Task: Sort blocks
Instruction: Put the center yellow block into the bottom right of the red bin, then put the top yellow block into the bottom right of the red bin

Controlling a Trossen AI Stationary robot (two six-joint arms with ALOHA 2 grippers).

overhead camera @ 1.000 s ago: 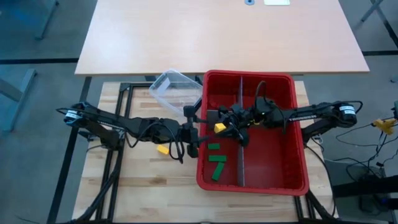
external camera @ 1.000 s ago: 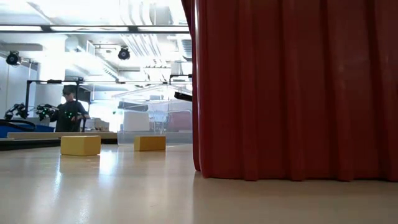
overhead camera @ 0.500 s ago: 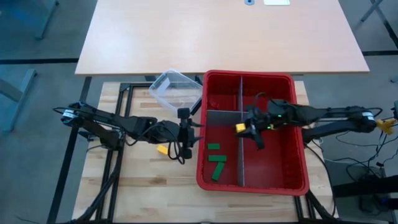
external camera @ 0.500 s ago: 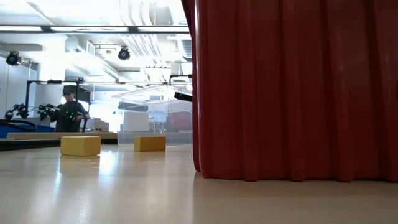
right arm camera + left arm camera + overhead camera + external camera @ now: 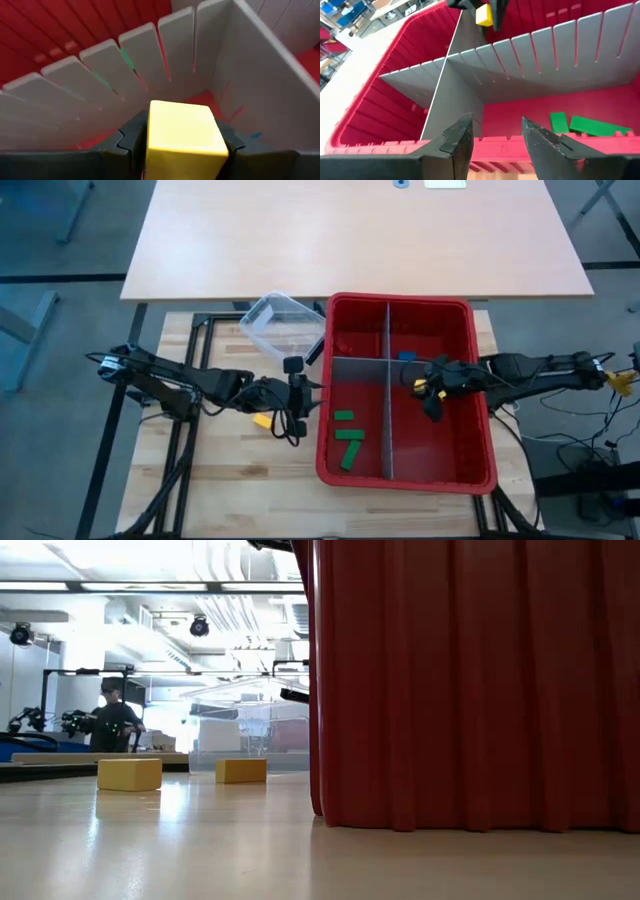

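Your right gripper [image 5: 428, 392] is inside the red bin [image 5: 480, 450], over the compartment on the right side of the long grey divider [image 5: 387, 430], and its jaws are clenched on a yellow block [image 5: 184, 133]. The right wrist view shows that block pinched squarely between the two fingers, with the slotted grey panels just beyond it. So you are mid-carry: the yellow block is lifted and held above the right-hand compartment, not yet set down.

Your left gripper [image 5: 492, 142] hovers at the bin's left wall, well above the table, jaws apart and holding nothing. Another yellow block [image 5: 262, 421] lies on the table close to that arm, and the low view shows a second one [image 5: 242, 770] a little farther back.

Inside the bin, green blocks [image 5: 348, 438] lie together in the near left compartment. A small blue block [image 5: 406, 356] sits in the far right compartment, and something red seems to rest in the far left one, though it is hard to pick out against the red floor.

Next, you should lower the right gripper into a free compartment, clear of the divider edge, and let go only when the block is low enough not to bounce. Then send the left gripper to the yellow blocks on the table.
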